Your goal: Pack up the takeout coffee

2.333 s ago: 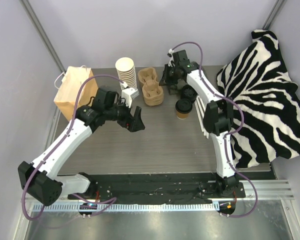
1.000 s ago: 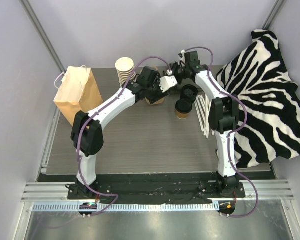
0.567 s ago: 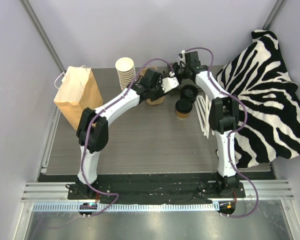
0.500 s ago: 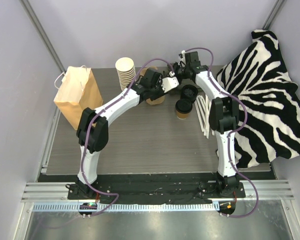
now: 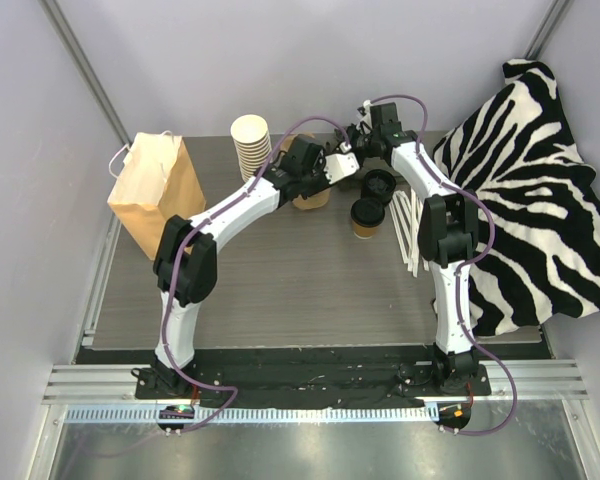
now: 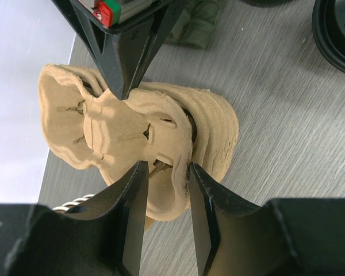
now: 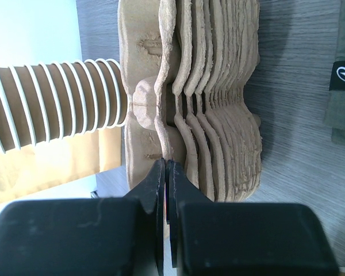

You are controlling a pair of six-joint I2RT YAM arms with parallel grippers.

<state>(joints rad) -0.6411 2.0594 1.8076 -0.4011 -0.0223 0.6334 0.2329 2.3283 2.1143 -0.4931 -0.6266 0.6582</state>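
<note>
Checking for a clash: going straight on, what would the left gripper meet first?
The carrier stack: its top edge sits between the left gripper's fingers. The right gripper lies just beyond, though depth is unclear.

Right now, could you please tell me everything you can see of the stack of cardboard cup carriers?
The stack of cup carriers is tan moulded pulp, many thin trays nested together, with lobed outlines and slitted cup wells. It sits flat on the grey wood-grain table, beside the stack of paper cups. The left tool straddles the top tray's rim; whether it pinches it I cannot tell. The closed right tool has its tips at an upper layer's edge.
</note>
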